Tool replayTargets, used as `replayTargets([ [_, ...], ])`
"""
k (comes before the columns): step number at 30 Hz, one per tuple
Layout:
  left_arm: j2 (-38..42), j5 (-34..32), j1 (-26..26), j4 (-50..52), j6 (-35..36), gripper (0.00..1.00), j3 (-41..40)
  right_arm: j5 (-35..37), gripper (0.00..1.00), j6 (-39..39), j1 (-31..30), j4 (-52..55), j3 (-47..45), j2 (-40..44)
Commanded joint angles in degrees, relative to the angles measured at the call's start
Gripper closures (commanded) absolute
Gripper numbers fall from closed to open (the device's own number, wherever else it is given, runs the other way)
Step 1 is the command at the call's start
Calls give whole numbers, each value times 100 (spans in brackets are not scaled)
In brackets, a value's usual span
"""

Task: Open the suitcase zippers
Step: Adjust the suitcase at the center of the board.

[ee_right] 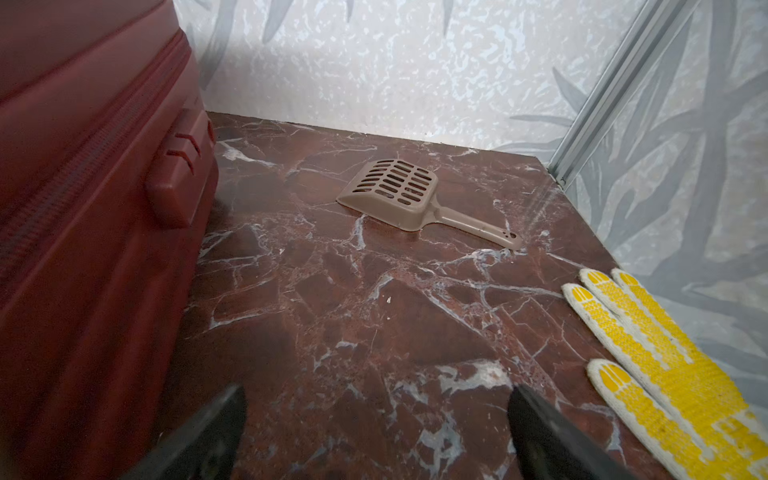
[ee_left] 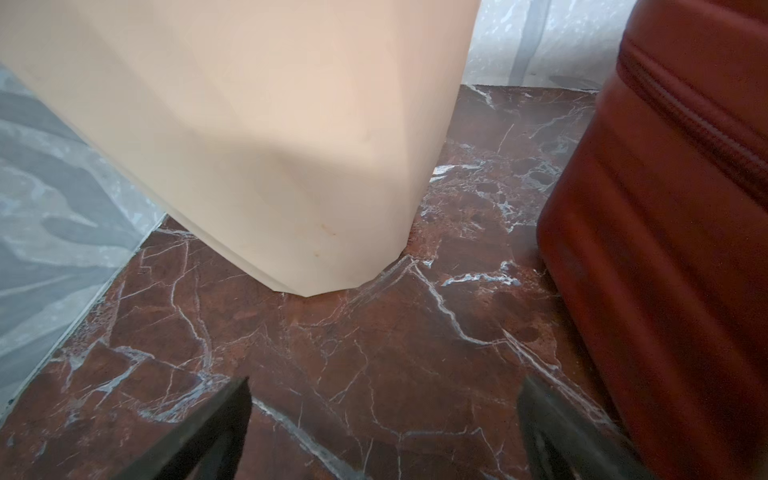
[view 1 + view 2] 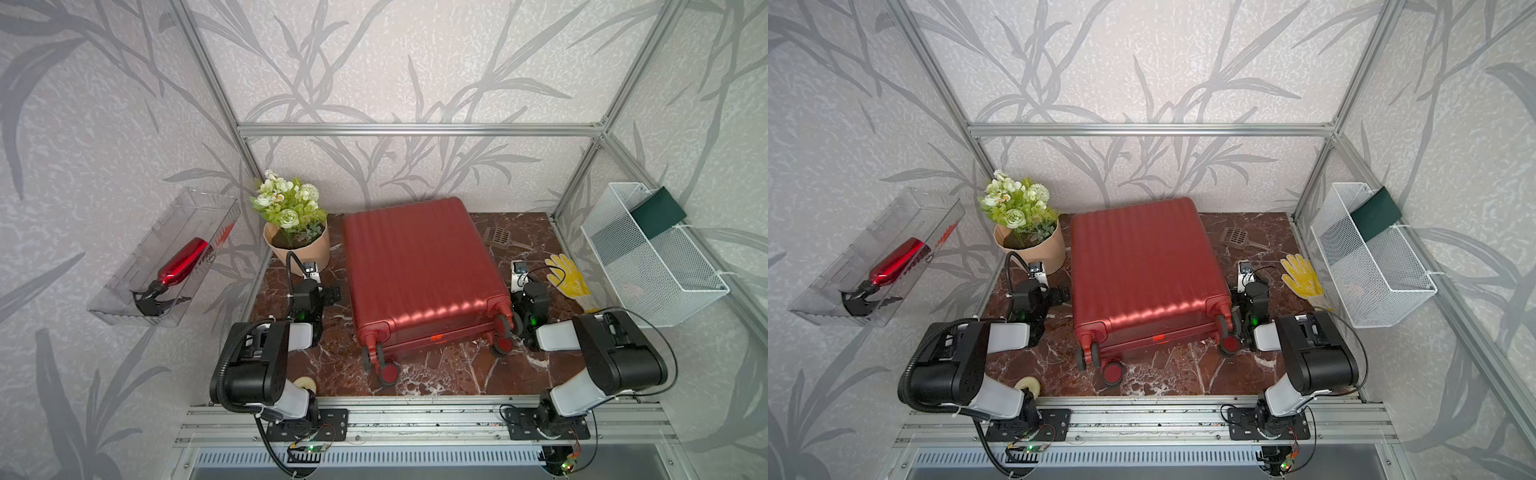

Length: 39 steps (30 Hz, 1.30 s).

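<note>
Suitcase [image 3: 419,270] closed, centred; free marble table [image 3: 449,370] at front edge. Left gripper [image 2: 384,390], right gripper [image 1: 376,392] flank it, wide, empty. Wall bin [image 3: 124,270] holds spray bottle [image 3: 183,262].

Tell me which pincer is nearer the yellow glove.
Right. The right pincer hangs between the suitcase and the glove; the left pincer is beyond the suitcase, beside the flower pot.

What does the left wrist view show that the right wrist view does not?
Only the left wrist: the beige flower pot, standing apart from the suitcase. Only the right wrist: a brown slotted scoop, a yellow glove and a raised block on the suitcase. Both: the suitcase's side with its zip track, the marble table, and an open left pincer or right pincer holding nothing.
</note>
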State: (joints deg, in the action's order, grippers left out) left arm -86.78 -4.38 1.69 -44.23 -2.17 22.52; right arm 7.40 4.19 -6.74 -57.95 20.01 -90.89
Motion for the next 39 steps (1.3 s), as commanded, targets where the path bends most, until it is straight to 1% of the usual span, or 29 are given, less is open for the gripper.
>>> replayTargets([
  [1, -40, 35, 33, -129, -24, 1, 122, -81, 1, 38, -11, 57, 73, 9],
  [15, -28, 0, 38, -130, -46, 1, 108, -89, 1, 35, -11, 40, 65, 2],
  [18, 131, 168, 32, -144, 58, 1, 70, -336, 1, 113, -12, -190, -66, 37],
  [19, 259, 183, 20, -127, 68, 1, 61, -292, 1, 127, -32, -289, -163, 181],
  [20, 426, 187, 12, -48, 89, 1, 60, -181, 1, 139, -68, -124, -173, 386],
  [22, 1006, 219, -62, 511, 211, 1, 132, 107, 1, 286, -258, 815, 42, 1101],
  [24, 1755, -2, -372, 1131, 371, 1, 332, 590, 1, 484, -633, 1720, 317, 1893],
  [26, 2486, -427, -903, 1900, 548, 1, 762, 1157, 1, 726, -1203, 2095, 500, 2693],
  [27, 2850, -695, -1231, 2468, 683, 1, 1096, 1374, 1, 831, -1529, 2236, 610, 3067],
  [29, 3401, -991, -1782, 3517, 815, 1, 1672, 1831, 1, 891, -2202, 3015, 1070, 3725],
  [31, 3807, -1293, -2281, 4381, 744, 1, 2100, 2110, 1, 994, -2910, 4052, 1657, 4189],
  [33, 4031, -1404, -2657, 5124, 522, 1, 2407, 2474, 1, 1014, -3477, 4832, 2150, 4353],
  [35, 4126, -1877, -3047, 5857, 141, 1, 2705, 2915, 1, 734, -3891, 5762, 2741, 4349],
  [36, 4145, -2149, -3148, 6390, -318, 1, 2927, 2951, 1, 431, -4025, 6437, 3148, 4320],
  [37, 4149, -2197, -3149, 7065, -819, 1, 3232, 2862, 1, -73, -4079, 7210, 3568, 4300],
  [38, 4136, -2109, -3154, 7705, -1145, 1, 3559, 2716, 1, -684, -4081, 7977, 3950, 4299],
  [39, 4130, -1932, -3143, 8228, -1260, 1, 3858, 2377, 1, -1251, -4066, 8764, 4344, 4322],
])
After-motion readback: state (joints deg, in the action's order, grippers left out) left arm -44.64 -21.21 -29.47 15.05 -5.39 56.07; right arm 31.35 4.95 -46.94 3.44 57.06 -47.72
